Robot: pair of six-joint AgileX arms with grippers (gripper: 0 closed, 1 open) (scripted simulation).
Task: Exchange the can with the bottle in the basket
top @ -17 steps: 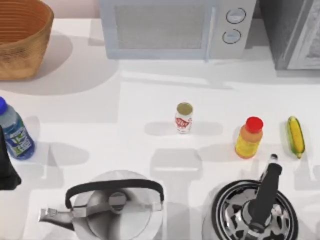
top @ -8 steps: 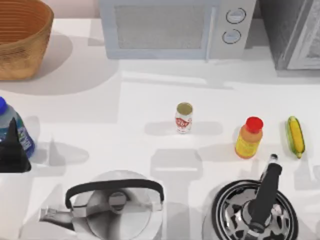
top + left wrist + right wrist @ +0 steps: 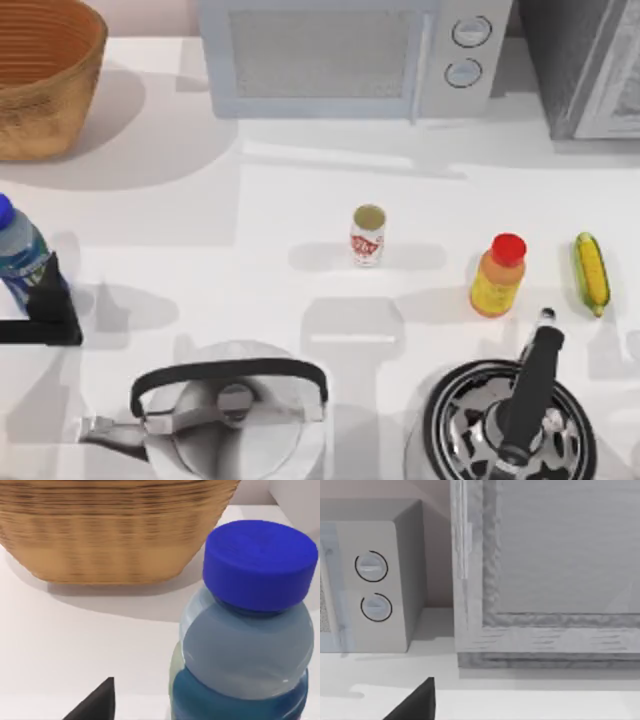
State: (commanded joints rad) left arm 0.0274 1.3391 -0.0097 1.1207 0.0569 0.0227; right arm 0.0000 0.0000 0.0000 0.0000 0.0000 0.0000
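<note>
Left gripper point(image 3: 45, 300) has closed in on the bottle point(image 3: 18, 250) outside the basket point(image 3: 40, 85); jaw state cannot be told, grasp looks imminent.

Kitchen setting indicated: microwave point(image 3: 345, 57) backed against wall, two kettles set on white surface point(image 3: 250, 220).

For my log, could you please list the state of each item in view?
bottle: upright, capped, on the table outside the basket, left tool beside it.
basket: upright.
can: upright mid-table.
yellow-orange bottle: upright, capped.
corn: lying flat.
microwave: door closed.
</note>
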